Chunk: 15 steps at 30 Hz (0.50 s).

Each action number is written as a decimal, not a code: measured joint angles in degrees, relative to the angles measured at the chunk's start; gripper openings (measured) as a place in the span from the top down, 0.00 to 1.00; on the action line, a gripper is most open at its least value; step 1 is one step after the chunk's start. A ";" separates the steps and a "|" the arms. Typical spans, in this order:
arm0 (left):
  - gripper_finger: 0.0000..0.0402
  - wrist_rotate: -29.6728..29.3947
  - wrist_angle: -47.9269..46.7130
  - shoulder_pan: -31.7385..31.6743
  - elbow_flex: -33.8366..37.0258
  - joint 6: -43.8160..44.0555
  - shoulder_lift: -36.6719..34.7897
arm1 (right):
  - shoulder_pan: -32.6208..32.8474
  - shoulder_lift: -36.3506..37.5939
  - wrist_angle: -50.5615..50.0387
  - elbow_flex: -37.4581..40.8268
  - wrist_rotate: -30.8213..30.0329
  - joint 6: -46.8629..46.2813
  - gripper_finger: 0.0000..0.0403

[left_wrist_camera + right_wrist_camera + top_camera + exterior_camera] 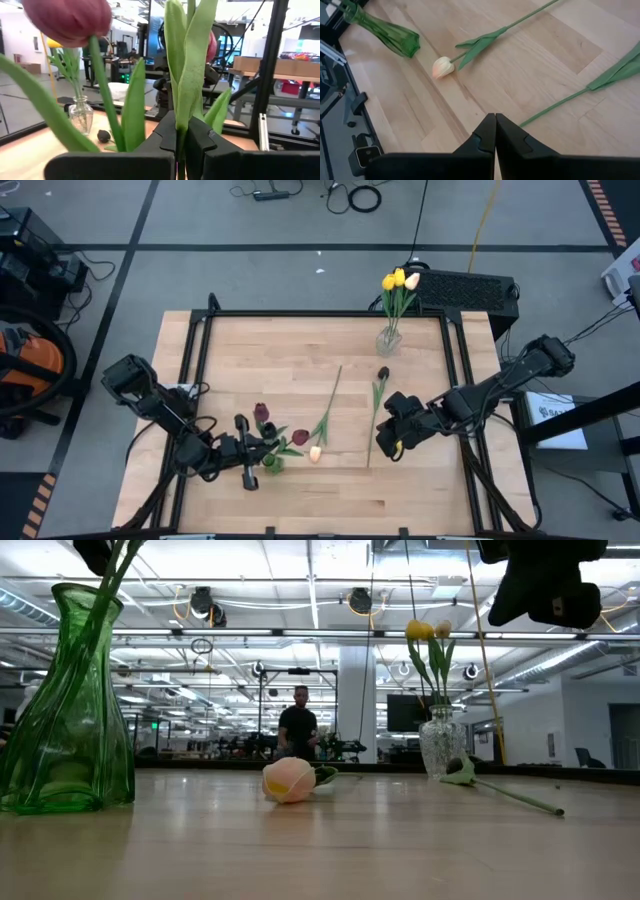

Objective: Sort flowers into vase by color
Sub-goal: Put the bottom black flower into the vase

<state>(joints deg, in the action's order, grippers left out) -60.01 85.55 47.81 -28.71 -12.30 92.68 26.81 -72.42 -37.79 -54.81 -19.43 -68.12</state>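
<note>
A black tulip's stem [187, 75] is pinched in the left claw [179, 145] over the green vase [270, 462].

You see a wooden table [300, 350] with a green vase [271, 463] near your left arm and a clear vase [388, 340] at the far edge. Between them lie a peach tulip [316, 452] and a dark tulip [382, 374], flat on the wood.
</note>
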 joint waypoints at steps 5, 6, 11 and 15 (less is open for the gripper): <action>0.97 0.00 0.00 0.46 0.00 -0.01 0.00 | -1.38 0.00 0.39 0.00 -0.05 0.47 1.00; 0.97 0.00 -0.01 0.46 0.00 -0.01 0.00 | -1.67 0.00 0.36 0.00 -0.03 0.47 1.00; 0.97 -0.04 1.11 0.48 0.00 0.04 0.00 | -2.44 0.00 1.06 0.00 -0.02 0.47 1.00; 0.97 -0.06 2.51 0.62 -0.07 1.91 -0.02 | -2.48 0.00 2.37 0.00 -0.02 0.49 1.00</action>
<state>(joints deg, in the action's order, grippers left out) -60.06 88.06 48.43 -28.77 -10.39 92.66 24.33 -72.42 -35.42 -54.81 -19.44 -67.64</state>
